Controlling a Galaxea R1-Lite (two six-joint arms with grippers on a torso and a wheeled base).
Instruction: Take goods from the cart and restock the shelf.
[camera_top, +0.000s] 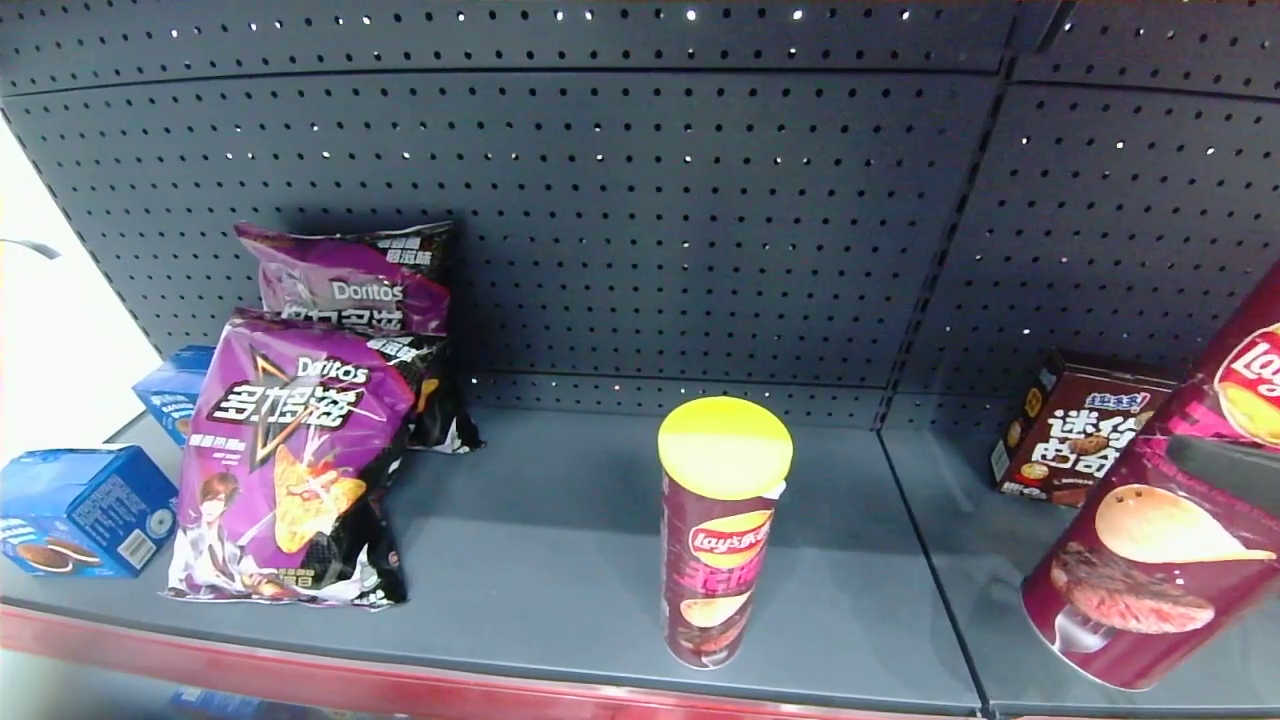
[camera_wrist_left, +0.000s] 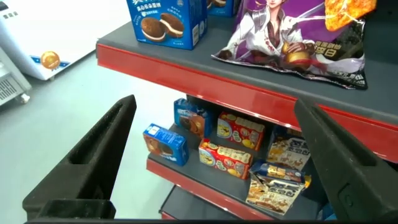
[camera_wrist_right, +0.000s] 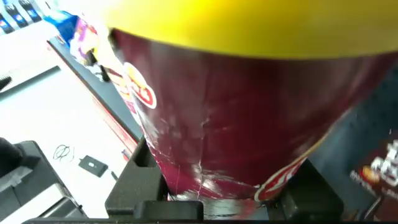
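A maroon cylindrical crisp can with a yellow plastic lid (camera_top: 1150, 540) is being gripped by the right gripper (camera_wrist_right: 217, 190). Its dark fingers (camera_wrist_right: 134, 186) are being pressed against opposite sides of the can's body, closed only as far as the can allows. The can is being held tilted over the right-hand section of the dark grey metal shelf (camera_top: 560, 540), near its front edge, with its base lowest. Whether the base is touching the shelf cannot be told. A brown cardboard snack box (camera_top: 1075, 430) is standing behind it, by the back panel. A second maroon can with a yellow lid (camera_top: 722, 530) is standing upright near the front edge of the middle section, well apart from the held one. Two purple foil chip bags (camera_top: 290, 470) are being propped one behind the other toward the left end, with blue cardboard biscuit boxes (camera_top: 85, 510) at the left edge. The left gripper (camera_wrist_left: 214, 155) is being held wide open, with nothing in it, below the shelf's red front edge.
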